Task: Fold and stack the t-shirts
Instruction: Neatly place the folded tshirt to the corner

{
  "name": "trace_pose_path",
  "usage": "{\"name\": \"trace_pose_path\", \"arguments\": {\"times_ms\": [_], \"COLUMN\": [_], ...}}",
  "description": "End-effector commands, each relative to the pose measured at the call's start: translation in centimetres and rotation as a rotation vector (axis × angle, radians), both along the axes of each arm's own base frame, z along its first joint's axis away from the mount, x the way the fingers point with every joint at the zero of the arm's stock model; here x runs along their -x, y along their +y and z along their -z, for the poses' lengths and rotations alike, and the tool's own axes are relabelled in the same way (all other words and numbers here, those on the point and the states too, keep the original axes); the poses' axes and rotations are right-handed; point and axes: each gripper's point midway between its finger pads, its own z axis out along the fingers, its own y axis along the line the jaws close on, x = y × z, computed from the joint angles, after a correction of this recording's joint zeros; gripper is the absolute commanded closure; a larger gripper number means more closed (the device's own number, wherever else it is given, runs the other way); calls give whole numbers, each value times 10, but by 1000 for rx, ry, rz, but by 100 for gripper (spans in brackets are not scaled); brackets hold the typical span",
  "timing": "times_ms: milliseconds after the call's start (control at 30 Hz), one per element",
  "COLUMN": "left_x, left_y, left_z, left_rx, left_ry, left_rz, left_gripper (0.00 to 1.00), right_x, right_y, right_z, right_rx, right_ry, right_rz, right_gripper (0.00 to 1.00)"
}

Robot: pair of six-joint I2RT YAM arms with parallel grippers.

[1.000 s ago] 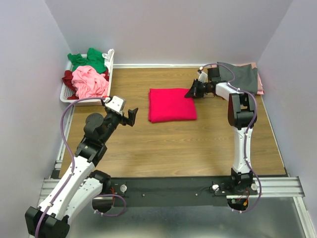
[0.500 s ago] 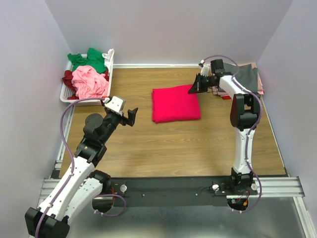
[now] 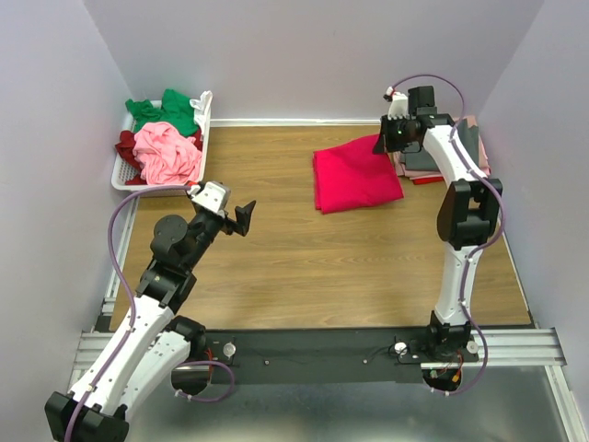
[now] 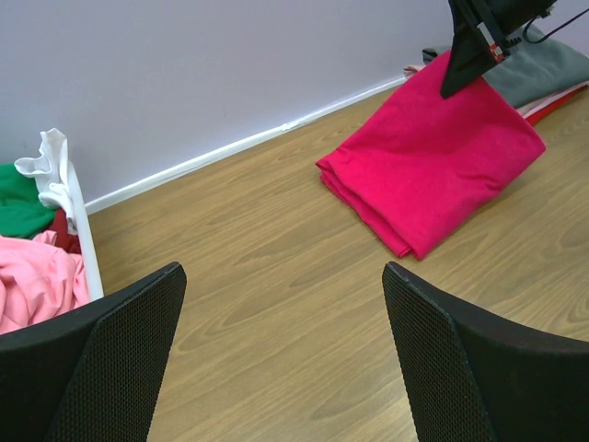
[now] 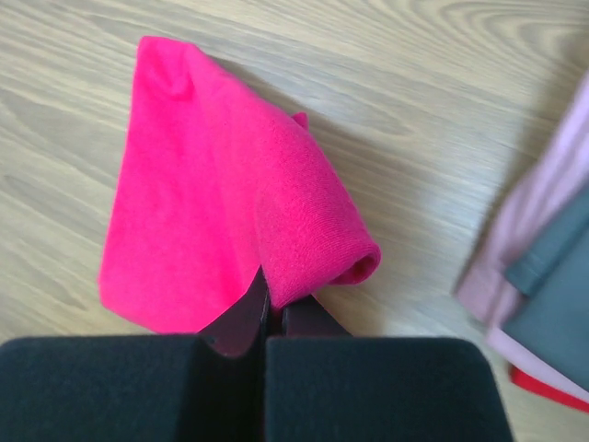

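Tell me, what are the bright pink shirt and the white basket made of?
The pink t-shirt looks like soft, matte knit cloth, maybe cotton: fuzzy surface, rounded floppy folds. The basket looks like hard white plastic: smooth, stiff, thin rim.

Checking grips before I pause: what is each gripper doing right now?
Left gripper: open, empty.
Right gripper: shut on the folded crimson-pink t-shirt.

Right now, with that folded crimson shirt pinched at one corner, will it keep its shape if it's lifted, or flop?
Probably flop: the crimson t-shirt sags from the corner pinched by the right gripper down to the table. Likely light, since a fingertip pinch raises that corner. Its stacked layers look loose at the edge, so the fold may slide open.
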Motion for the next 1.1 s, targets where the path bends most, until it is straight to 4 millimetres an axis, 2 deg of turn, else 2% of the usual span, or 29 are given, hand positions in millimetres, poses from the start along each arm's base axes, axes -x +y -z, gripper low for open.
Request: {"name": "trace_pose_path", "arguments": {"times_ms": [0, 333, 600, 1067], "left_x": [5, 6, 5, 4], "left_y": [-5, -6, -7, -8], "left_z": [-4, -5, -3, -2], "left_rx": [5, 3, -1, -6], "left_ry": [-27, -32, -29, -28], "left_rz": [35, 45, 43, 49], "left_gripper": [5, 5, 5, 5], "right_x": [-7, -24, -39, -44], "right_y": [-34, -60, -76, -99], "right_z": [-44, -67, -97, -140], "right_rx": [124, 208, 245, 322], "right_ry": [-112, -192, -279, -386], "right_rz": [55, 113, 148, 196], "right_gripper": [100, 100, 100, 100]}}
